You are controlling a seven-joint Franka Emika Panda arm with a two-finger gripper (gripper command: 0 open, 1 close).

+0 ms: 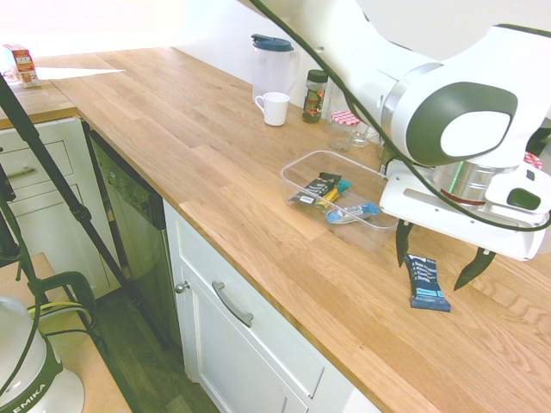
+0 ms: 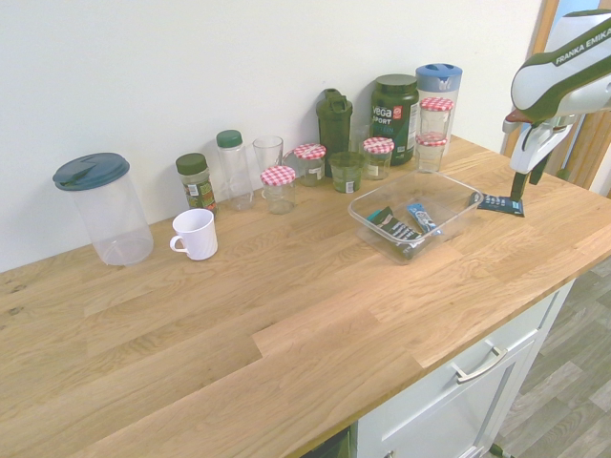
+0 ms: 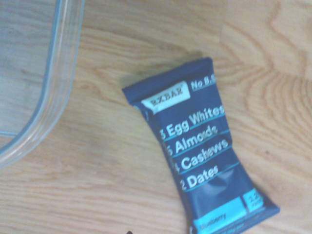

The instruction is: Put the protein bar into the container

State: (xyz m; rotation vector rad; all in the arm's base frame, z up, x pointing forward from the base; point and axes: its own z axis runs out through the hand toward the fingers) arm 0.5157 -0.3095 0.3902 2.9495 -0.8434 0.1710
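Note:
The protein bar [image 1: 426, 281], dark navy with a light blue end band, lies flat on the wooden counter just beside the container [image 1: 303, 162], a shallow clear tray holding a black-wrapped bar and a light blue bar. My gripper [image 1: 437, 261] hovers right over the navy bar, open, one finger on each side of it and not touching. From the other side the bar [image 2: 498, 203] peeks out beyond the container [image 2: 456, 183], under my gripper [image 2: 523, 191]. The wrist view shows the protein bar [image 3: 197, 147] with white print and the container's rounded corner [image 3: 51, 92].
Behind the tray stand glass jars with red-checked lids [image 2: 378, 146], a dark Vega tub [image 2: 394, 116], green shaker [image 2: 335, 119], spice bottle [image 2: 196, 179], white mug [image 2: 196, 234] and a clear pitcher [image 2: 102, 208]. The counter's front edge [image 1: 284, 310] runs well away from the bar.

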